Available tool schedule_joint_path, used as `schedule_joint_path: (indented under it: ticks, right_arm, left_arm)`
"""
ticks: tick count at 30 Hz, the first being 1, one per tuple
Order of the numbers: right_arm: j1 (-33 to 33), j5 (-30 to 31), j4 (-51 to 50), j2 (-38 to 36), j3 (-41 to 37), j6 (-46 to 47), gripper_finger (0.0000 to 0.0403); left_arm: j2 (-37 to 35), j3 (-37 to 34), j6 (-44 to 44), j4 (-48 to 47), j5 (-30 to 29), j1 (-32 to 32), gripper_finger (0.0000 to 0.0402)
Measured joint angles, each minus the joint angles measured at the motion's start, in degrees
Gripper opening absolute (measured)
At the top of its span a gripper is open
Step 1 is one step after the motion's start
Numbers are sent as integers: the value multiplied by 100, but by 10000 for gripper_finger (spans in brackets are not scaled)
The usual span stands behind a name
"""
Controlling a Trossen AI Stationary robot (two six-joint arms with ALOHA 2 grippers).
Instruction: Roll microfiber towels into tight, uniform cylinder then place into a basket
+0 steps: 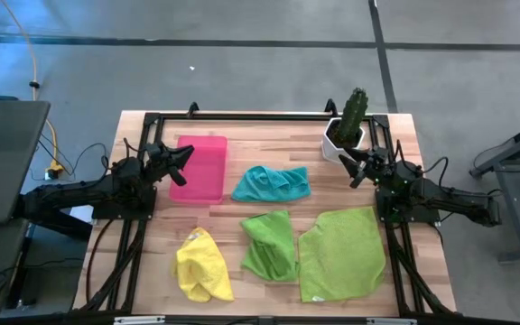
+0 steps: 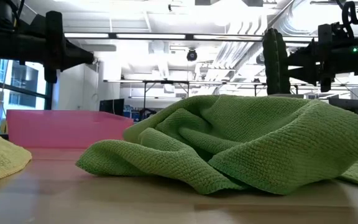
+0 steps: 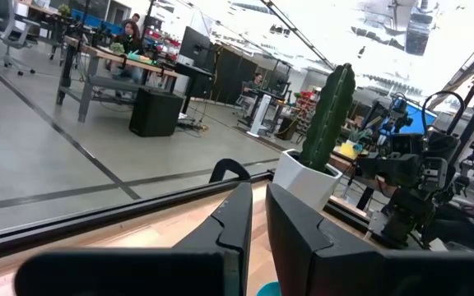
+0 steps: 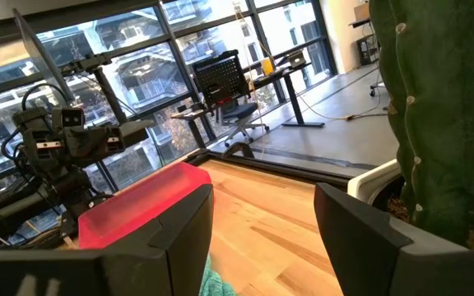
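Several microfiber towels lie loose on the wooden table: a crumpled teal one (image 1: 272,183) at the middle, a small lime green one (image 1: 271,244) in front of it, a larger green one (image 1: 341,253) spread flat at the near right, and a bunched yellow one (image 1: 202,264) at the near left. The pink basket (image 1: 199,169) stands flat at the far left. My left gripper (image 1: 186,157) hovers level over the basket's left rim, shut on nothing. My right gripper (image 1: 348,165) hovers level at the right, open, with nothing between its fingers.
A white pot with a green cactus (image 1: 346,131) stands at the far right corner, just beyond my right gripper. A black frame (image 1: 242,116) runs round the table's edges. In the low view the small green towel (image 2: 241,143) fills the foreground.
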Motion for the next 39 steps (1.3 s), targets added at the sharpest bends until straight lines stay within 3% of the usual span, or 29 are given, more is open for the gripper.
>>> schedule_joint_path:
  ticks: [13, 29, 39]
  right_arm:
    - [0, -1, -2, 0, 0, 1, 204]
    - [1, 0, -2, -1, 0, 0, 204]
    - [1, -1, -2, -1, 0, 1, 204]
  left_arm:
    - [-2, 0, -4, 65, 0, 0, 30]
    - [-4, -2, -1485, 484, 57, 2, 30]
    - [-2, -2, -1551, 871, 8, 12, 30]
